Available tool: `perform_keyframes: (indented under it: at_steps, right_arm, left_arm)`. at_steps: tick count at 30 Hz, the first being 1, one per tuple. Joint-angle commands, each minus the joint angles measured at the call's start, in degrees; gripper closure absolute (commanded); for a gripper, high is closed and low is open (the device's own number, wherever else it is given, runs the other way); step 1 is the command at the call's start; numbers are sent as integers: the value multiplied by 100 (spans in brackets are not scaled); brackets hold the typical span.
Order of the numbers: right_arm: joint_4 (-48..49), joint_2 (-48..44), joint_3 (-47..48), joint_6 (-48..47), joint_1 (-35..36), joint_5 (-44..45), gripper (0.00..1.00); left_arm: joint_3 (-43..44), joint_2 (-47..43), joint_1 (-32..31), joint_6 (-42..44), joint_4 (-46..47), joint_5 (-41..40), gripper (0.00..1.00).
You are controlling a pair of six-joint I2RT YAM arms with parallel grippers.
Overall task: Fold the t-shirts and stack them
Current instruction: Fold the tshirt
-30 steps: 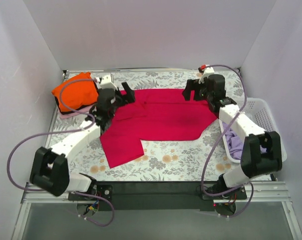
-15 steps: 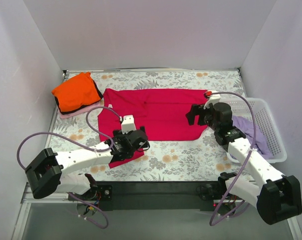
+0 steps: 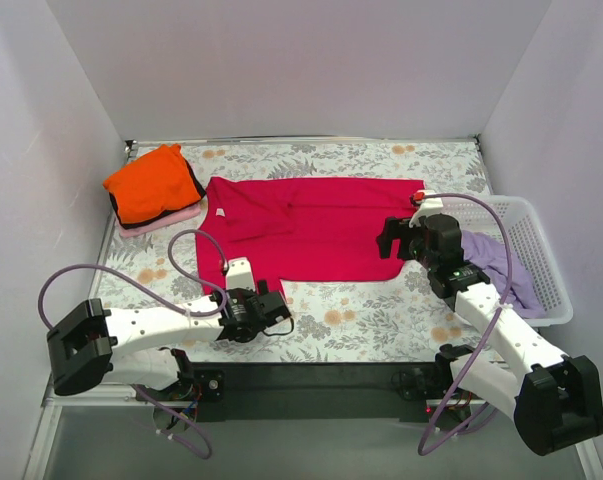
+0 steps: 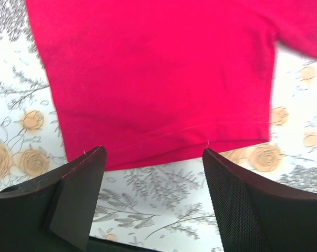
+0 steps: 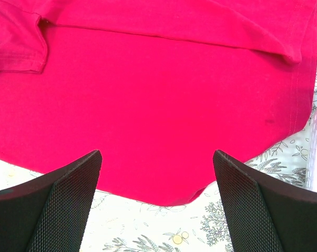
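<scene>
The crimson-magenta t-shirt (image 3: 311, 230) lies spread flat in the middle of the table. It fills the left wrist view (image 4: 158, 73) and the right wrist view (image 5: 158, 94). The bright orange t-shirt (image 3: 151, 185) sits folded at the back left on the pale pink one (image 3: 171, 220). The lavender t-shirt (image 3: 501, 262) lies in the basket. My left gripper (image 3: 269, 303) is open and empty, low over the table just before the shirt's near hem (image 4: 153, 152). My right gripper (image 3: 393, 236) is open and empty above the shirt's right near corner (image 5: 157, 152).
The white lattice basket (image 3: 541, 215) stands at the right edge of the table. Purple cables loop from both arms over the near side. Grey walls close off the back and both sides. The tablecloth has a floral print (image 3: 361, 320).
Both arms have drawn back from the shirt's far edge toward the near side. The left gripper has dropped to the shirt's near hem. The shirt now lies flatter, its lower left flap still sticking out.
</scene>
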Motion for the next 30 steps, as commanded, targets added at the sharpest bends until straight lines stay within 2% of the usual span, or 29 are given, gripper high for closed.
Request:
perform_keyframes:
  at_steps: [1,6,15,22,26,28,30]
  right_arm:
    - [114,-35,14,64,-15,58,21]
    - [123,-8,23,64,-15,22,21]
    - [141,-26,-12,64,-24,-4,21]
    - [149,-87,-39,46,-24,22,21]
    - [149,-52,-30,38,-15,5,21]
    - [149,-52,-30,29,-15,5,21]
    - [149,-70,-39,38,-15,22,21]
  left_arm:
    - [-241,-275,-53,-741,-252,53,32]
    - [-646,-539,-53,-881,21,159,33]
    - [-857,-74,-53,-1022,408,256,35]
    - [-1130,-179,-53,-1286,636,10,36]
    - [-1218,-311,-53,-1268,681,36,44]
    - [-1244,-355,-62,-1242,698,89,54]
    - [-1244,-346,-53,-1259,681,141,60]
